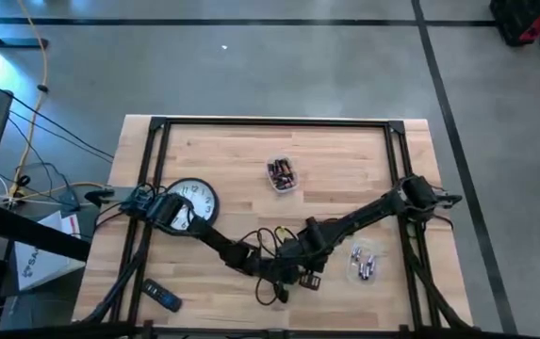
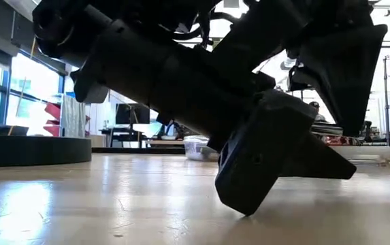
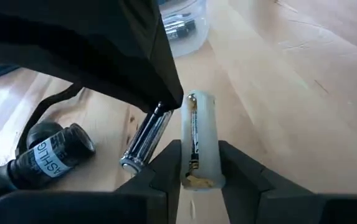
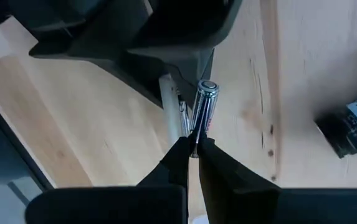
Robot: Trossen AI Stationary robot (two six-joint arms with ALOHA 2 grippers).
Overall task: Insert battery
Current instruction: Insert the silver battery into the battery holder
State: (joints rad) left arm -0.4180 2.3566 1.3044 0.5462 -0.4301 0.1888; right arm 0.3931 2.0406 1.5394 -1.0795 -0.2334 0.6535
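My left gripper [image 3: 200, 155] is shut on a white, tube-like battery holder [image 3: 200, 127] with an open slot along it. My right gripper [image 4: 195, 147] is shut on a silver battery [image 4: 203, 109], which lies slanting right beside the holder [image 4: 172, 102]. In the left wrist view the battery [image 3: 146, 138] sticks out from under the right gripper's dark body. Both grippers meet low over the table's near middle [image 1: 284, 264]. A black flashlight body [image 3: 52, 154] with a white label lies on the wood next to them. My left gripper pinches the holder's two long sides near its close end [image 3: 198, 175] between its two fingers. The holder sticks out forward along the fingers, slot side facing the camera. My right gripper pinches one end of the battery [image 4: 195, 138] between its fingertips. The battery points forward along the fingers, its free capped end [image 4: 208, 87] beside the holder.
A clear tub of batteries [image 1: 282, 174] stands at the table's far middle, and batteries [image 1: 364, 266] lie in a second clear tub at the near right. A wall clock [image 1: 192, 201] lies at the left and a small dark device [image 1: 161, 296] at the near left. Cables trail under the arms.
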